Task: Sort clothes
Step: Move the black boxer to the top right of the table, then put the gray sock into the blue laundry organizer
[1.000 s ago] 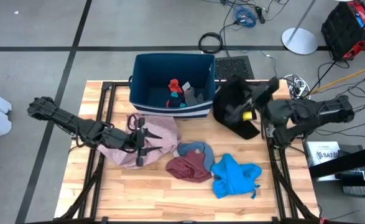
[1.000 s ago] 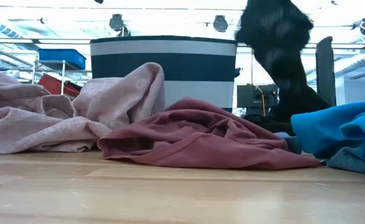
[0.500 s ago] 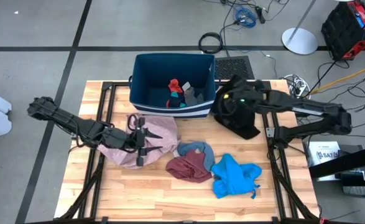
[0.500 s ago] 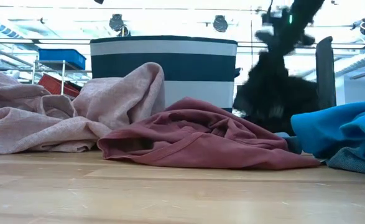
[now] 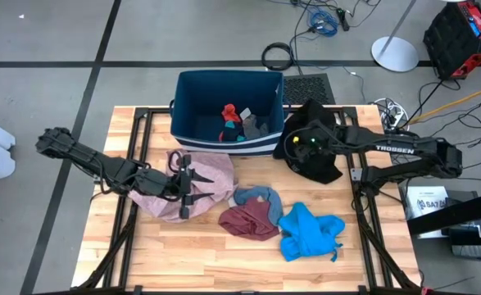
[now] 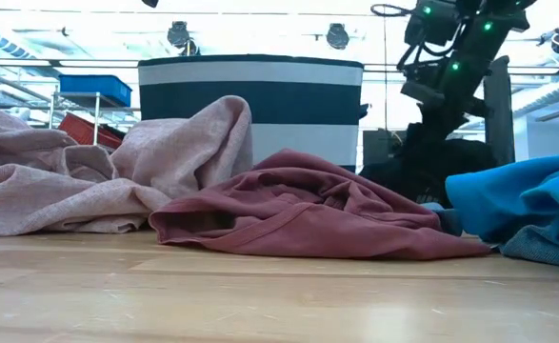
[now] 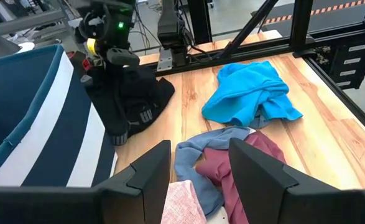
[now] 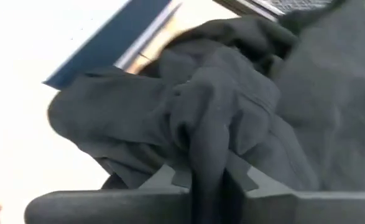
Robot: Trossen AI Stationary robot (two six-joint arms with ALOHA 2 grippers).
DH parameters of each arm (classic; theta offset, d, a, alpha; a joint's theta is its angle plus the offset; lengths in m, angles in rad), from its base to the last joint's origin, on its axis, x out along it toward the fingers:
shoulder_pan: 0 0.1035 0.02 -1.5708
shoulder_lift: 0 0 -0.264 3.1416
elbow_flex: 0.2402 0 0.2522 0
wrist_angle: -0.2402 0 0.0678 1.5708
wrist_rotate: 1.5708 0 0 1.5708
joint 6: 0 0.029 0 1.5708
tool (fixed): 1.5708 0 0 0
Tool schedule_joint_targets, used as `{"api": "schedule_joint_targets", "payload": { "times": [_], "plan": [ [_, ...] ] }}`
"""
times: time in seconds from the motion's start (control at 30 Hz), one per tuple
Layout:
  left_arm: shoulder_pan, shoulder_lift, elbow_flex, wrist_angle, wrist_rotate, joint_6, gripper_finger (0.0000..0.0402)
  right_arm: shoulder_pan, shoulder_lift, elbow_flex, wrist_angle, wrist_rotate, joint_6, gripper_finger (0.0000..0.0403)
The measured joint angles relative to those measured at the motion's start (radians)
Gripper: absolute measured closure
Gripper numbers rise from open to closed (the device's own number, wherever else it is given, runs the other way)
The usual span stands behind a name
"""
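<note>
Black garment (image 5: pixel 315 149) now lowered onto table beside bin (image 5: pixel 227 112), high view, right gripper (image 5: pixel 293 147) over it | low: no longer dangling | left wrist: left gripper (image 7: pixel 198 163) fingers spread above pink garment (image 7: pixel 185 204) | right wrist: fingers pinch black fold, release likely next.

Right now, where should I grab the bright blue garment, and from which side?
Judging by its pose, take the bright blue garment at the raised, bunched fold near its middle, coming straight down. It lies crumpled with flat edges, and the maroon garment crowds one side.
</note>
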Motion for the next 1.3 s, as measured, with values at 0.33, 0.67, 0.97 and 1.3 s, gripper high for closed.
{"api": "schedule_joint_targets", "payload": {
  "times": [0.33, 0.67, 0.97, 1.3],
  "plan": [
    [0.000, 0.000, 0.000, 0.001, 0.007, 0.000, 0.0229, 0.012, 0.000, 0.174, -0.144, -0.042, -0.069, 0.0230],
    [0.042, 0.095, 0.000, 0.066, 0.059, 0.027, 0.0229, 0.160, -0.005, 0.415, -0.340, -0.054, -0.019, 0.0190],
    [0.130, 0.351, 0.000, 0.333, 0.220, 0.090, 0.0229, 0.476, -0.024, 0.419, -0.307, 0.152, 0.068, 0.0199],
    [0.224, 0.653, 0.177, 0.373, 0.210, 0.191, 0.0229, 0.830, -0.016, 0.291, 0.060, 0.224, -0.071, 0.0199]
  ]
}}
